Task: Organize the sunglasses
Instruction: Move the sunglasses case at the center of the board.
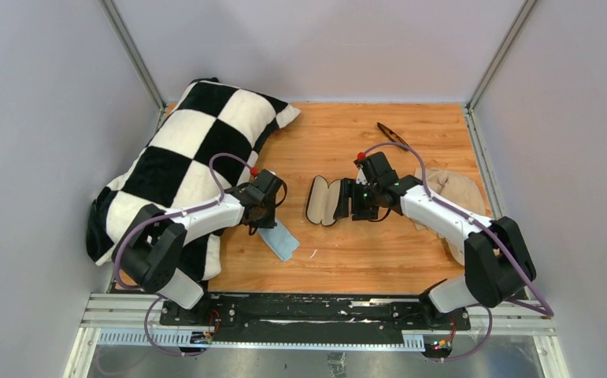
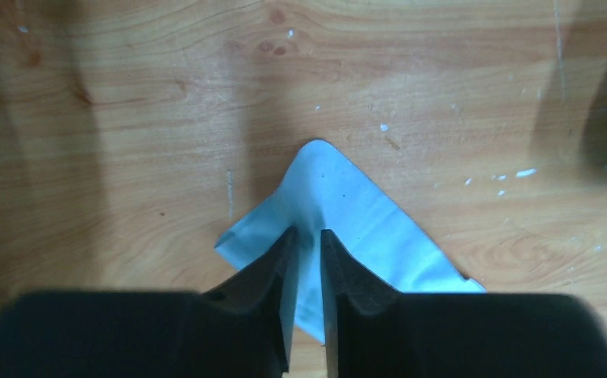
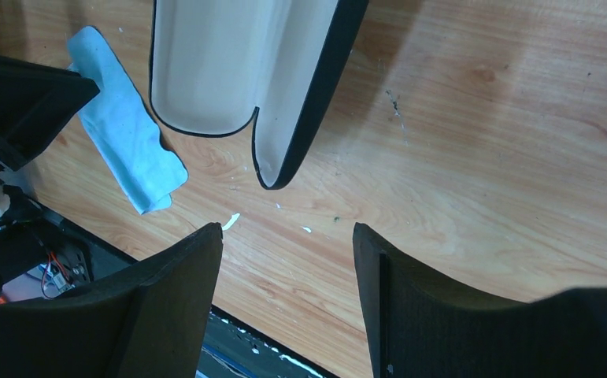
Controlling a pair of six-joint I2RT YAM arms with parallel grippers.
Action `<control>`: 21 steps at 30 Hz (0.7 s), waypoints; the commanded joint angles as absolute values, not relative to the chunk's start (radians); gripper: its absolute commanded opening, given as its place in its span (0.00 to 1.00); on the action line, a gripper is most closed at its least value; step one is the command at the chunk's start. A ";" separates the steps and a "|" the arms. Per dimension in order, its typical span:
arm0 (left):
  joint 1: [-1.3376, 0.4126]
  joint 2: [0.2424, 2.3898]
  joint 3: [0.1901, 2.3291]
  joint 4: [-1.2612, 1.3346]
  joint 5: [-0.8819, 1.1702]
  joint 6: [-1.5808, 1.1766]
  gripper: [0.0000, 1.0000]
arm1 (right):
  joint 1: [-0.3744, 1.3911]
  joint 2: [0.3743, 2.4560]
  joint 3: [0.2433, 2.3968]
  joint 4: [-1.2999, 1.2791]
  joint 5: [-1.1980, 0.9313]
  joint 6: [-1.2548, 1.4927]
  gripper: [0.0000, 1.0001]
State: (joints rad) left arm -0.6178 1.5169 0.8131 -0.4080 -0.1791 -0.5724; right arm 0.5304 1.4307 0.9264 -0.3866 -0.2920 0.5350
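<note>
The sunglasses [image 1: 392,135] lie folded on the wooden table at the back right, thin and dark, away from both grippers. The black case [image 1: 323,201] lies open in the middle with its beige lining up; it also shows in the right wrist view [image 3: 205,63]. My right gripper [image 1: 355,201] hovers just right of the case, open and empty [image 3: 288,228]. My left gripper [image 1: 262,213] is low over the light blue cloth [image 1: 278,239]. In the left wrist view it is nearly closed [image 2: 309,232], pinching a fold of the cloth [image 2: 363,213].
A black-and-white checked pillow [image 1: 190,150] fills the left side, under the left arm. A crumpled beige cloth [image 1: 451,191] lies at the right under the right arm. Grey walls enclose the table on three sides.
</note>
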 commanded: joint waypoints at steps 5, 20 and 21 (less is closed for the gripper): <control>-0.621 1.590 0.887 -0.367 -0.149 -0.524 0.00 | 0.540 1.498 0.974 -0.359 -0.272 0.554 0.67; -0.622 1.523 0.904 -0.356 -0.027 -0.509 0.00 | 0.524 1.683 1.060 -0.303 -0.276 0.594 0.37; -0.622 1.526 0.905 -0.353 -0.021 -0.509 0.00 | 0.518 1.688 1.059 -0.300 -0.275 0.598 0.33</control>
